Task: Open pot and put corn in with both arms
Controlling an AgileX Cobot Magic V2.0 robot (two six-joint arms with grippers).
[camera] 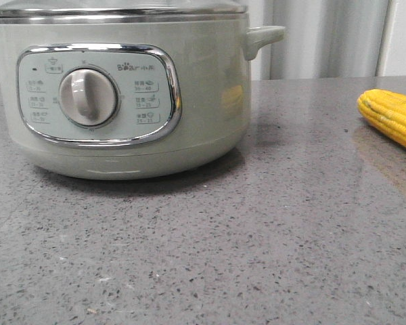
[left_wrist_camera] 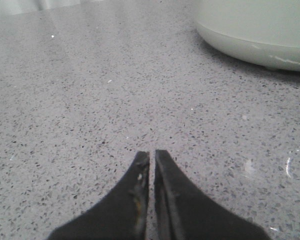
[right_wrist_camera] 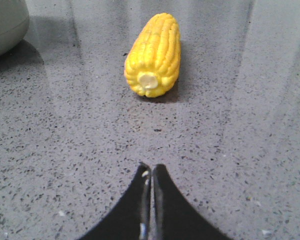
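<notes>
The pale sage-green pot [camera: 203, 101] stands on the grey speckled counter at the left of the front view, its lid on, its dial [camera: 88, 96] facing me. The yellow corn [camera: 392, 116] lies on the counter at the right edge. In the right wrist view the corn [right_wrist_camera: 154, 55] lies ahead of my right gripper [right_wrist_camera: 151, 169], which is shut and empty, apart from it. In the left wrist view my left gripper [left_wrist_camera: 152, 155] is shut and empty over bare counter, with the pot's base [left_wrist_camera: 255, 35] ahead to one side. Neither gripper shows in the front view.
The grey speckled counter [camera: 257, 244] runs across the whole front view. A pale curtain or wall [camera: 325, 37] stands behind it. The pot's side handle [camera: 264, 37] juts out to the right. A corner of the pot [right_wrist_camera: 5, 25] shows in the right wrist view.
</notes>
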